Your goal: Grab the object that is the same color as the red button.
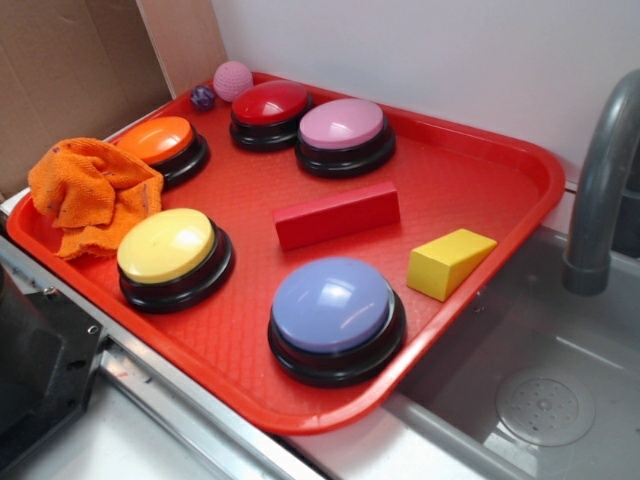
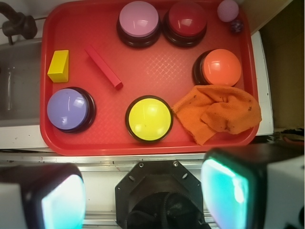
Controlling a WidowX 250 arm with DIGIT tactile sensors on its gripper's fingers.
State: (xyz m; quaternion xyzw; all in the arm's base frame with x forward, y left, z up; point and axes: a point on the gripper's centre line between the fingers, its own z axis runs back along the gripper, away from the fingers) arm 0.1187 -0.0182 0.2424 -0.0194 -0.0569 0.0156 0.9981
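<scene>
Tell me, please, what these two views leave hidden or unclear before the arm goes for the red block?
- Gripper: absent from the exterior view; the wrist view's bottom edge cuts off its blurred fingers, which stand apart.
- Red block: its underside is hidden in both views.
- Small dark ball: too small to identify.
- Orange cloth: whatever lies beneath is covered.
- Faucet: cropped by the exterior view's right edge.

no readable text, labels or numbers anywhere
</scene>
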